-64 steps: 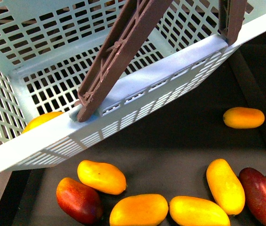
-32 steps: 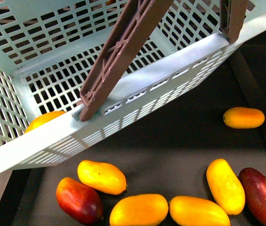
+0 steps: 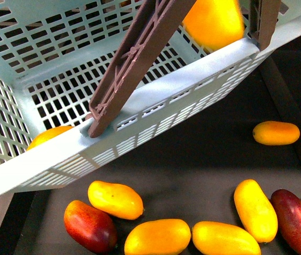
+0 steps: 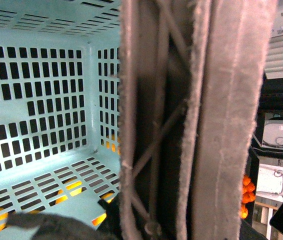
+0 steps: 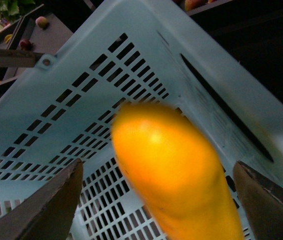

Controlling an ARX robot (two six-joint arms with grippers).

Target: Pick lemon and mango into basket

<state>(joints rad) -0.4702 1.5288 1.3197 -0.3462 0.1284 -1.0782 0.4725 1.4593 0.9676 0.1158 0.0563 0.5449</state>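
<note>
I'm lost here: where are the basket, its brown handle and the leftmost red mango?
basket [image 3: 193, 71], front view, near rim.
brown handle [image 3: 134, 58], front view, mid bar.
leftmost red mango [image 3: 89, 226], front view, its middle.

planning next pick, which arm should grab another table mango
Likely right: its gripper is open, oval orange mango loose over the light teal slotted plastic basket; left arm seems busy at the brown handle.

A: What shows of the right gripper [image 5: 157, 167]?
B: Two fingers [image 5: 41, 207], in the lower left and lower right corners of its wrist view. They are dark grey-brown, flat-faced wedges, matte, with paler edges.
</note>
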